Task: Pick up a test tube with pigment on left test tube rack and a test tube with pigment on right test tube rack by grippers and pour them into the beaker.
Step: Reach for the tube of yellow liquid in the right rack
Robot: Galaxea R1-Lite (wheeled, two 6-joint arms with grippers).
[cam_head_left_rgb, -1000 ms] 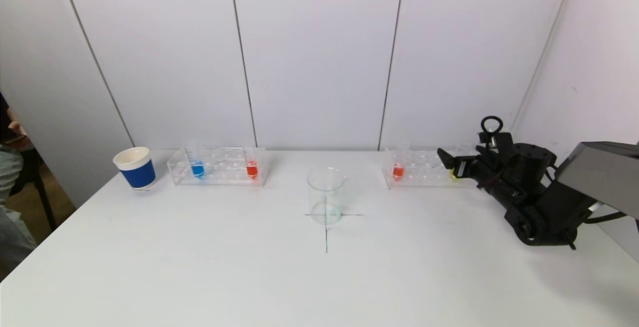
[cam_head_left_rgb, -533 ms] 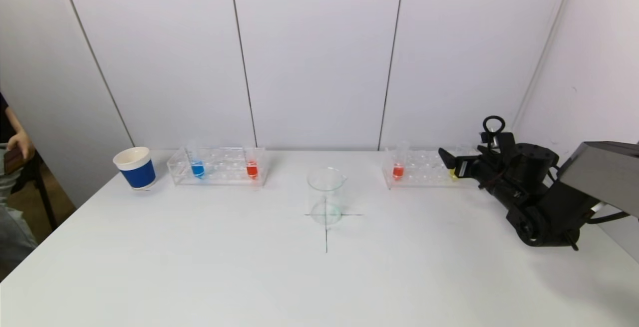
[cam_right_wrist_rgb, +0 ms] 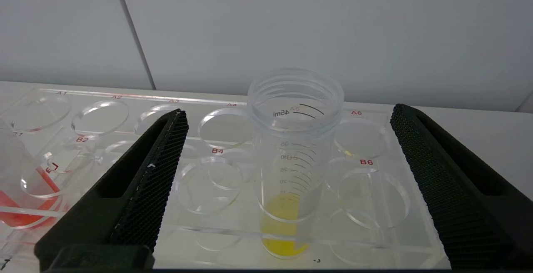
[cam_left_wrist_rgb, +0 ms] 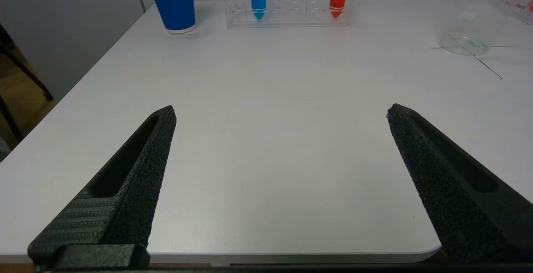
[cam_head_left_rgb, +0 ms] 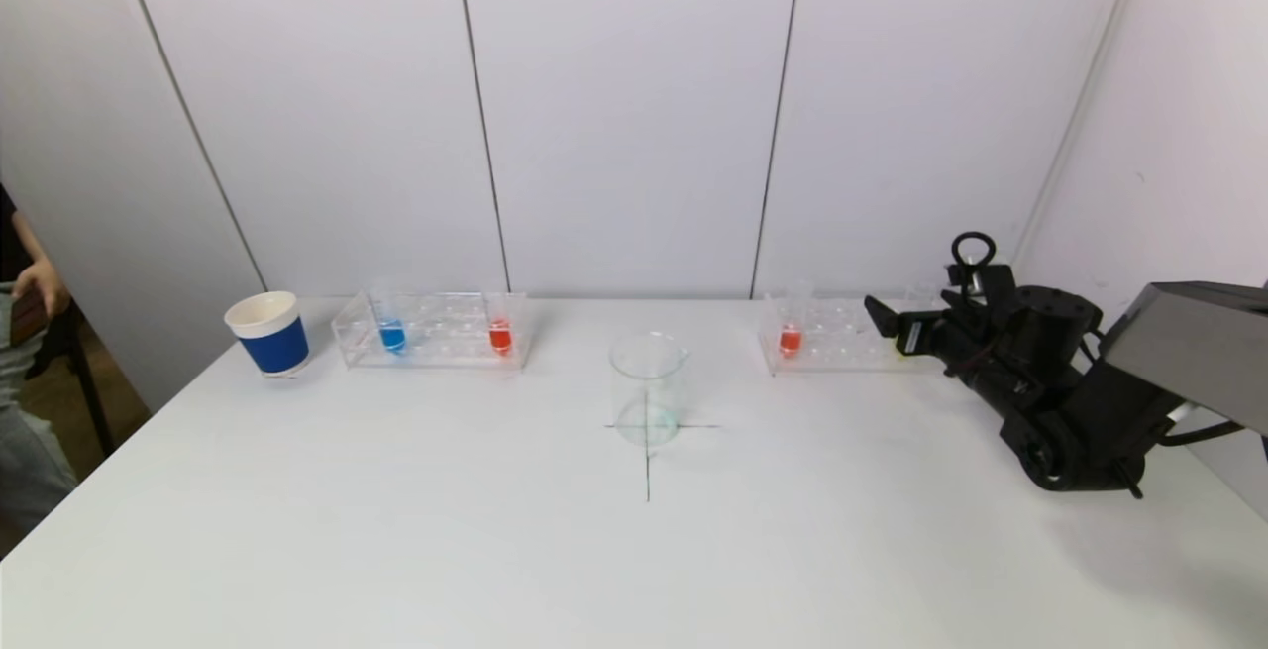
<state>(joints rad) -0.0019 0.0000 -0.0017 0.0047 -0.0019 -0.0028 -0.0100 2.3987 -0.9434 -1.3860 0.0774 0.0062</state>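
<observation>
Approach to the first tube is the step in hand, judged from how things lie. Right tool (cam_right_wrist_rgb: 287,116) is held with its fingers (cam_right_wrist_rgb: 162,152) spread wide on either side of the yellow-pigment tube (cam_right_wrist_rgb: 291,169), which stands upright in a front-row hole of the right rack (cam_right_wrist_rgb: 104,110), near that rack's end toward the right edge of the bench (cam_head_left_rgb: 396,530); no contact with the tube is seen, and a gap shows on both sides. In the head view this tool (cam_head_left_rgb: 887,324) is seen over the right rack (cam_head_left_rgb: 832,337) at the far right of the bench, and the yellow tube is hidden behind it. An orange-red tube (cam_head_left_rgb: 790,337) stands at the other end of the same rack. The beaker (cam_head_left_rgb: 648,388) rests on a cross mark at the middle of the bench, with only a faint greenish trace at its bottom, so nothing of note is judged to have been poured. Left tool (cam_left_wrist_rgb: 279,112) is held well above the table at the near edge of the bench, fingers wide apart and empty, well apart from the left rack (cam_left_wrist_rgb: 287,14), where a blue tube (cam_left_wrist_rgb: 258,4) and a red tube (cam_left_wrist_rgb: 337,3) stand upright along the far edge. A blue paper cup (cam_head_left_rgb: 267,332) stands beside that rack. The next move is judged to call for a little more advance so the yellow tube sits between the pads, then a closing below its threaded rim and a straight lift clear of the hole.
</observation>
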